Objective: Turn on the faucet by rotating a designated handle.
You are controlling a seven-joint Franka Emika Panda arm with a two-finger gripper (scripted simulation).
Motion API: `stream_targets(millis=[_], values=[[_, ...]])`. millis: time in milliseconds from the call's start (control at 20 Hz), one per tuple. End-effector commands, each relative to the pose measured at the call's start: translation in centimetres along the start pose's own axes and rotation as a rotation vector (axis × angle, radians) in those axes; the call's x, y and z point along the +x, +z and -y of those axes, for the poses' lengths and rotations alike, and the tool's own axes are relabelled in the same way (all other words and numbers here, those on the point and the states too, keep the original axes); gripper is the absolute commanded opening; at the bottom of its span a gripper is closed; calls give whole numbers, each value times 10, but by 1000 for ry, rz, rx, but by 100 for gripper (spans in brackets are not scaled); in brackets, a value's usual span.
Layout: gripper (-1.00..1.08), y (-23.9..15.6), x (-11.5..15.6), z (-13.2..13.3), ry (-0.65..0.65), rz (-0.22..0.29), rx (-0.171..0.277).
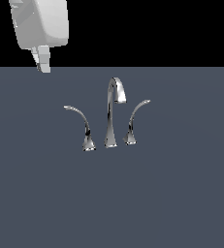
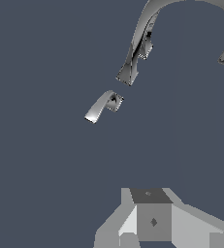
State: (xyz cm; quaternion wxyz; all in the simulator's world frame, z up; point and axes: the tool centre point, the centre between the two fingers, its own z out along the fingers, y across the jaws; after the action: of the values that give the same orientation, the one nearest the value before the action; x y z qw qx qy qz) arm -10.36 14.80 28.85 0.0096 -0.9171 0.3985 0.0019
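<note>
chrome faucet [image 1: 110,116] parts stood near the middle of the dark grey surface [image 1: 181,203]: a tall gooseneck spout [image 1: 114,104] between two levers. the designated handle [image 1: 82,127], the longer lever with a nearly level tip, stood on the exterior view's left of the spout; the shorter handle [image 1: 134,123] stood on its right. the gripper [image 1: 42,62] hung well apart above the surface's far left edge, touching nothing; how far its fingers [image 1: 44,59] were parted could not be told.

A plain counter under a black backdrop

The flat slate-blue counter [image 1: 181,203] spans the exterior view, meeting black above.
</note>
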Motion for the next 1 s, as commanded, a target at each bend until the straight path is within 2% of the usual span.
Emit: stream_targets(millis=[0,950], values=[[-100,11,6,10,48,-1,1],[-100,92,64,67,392,-12,-9]])
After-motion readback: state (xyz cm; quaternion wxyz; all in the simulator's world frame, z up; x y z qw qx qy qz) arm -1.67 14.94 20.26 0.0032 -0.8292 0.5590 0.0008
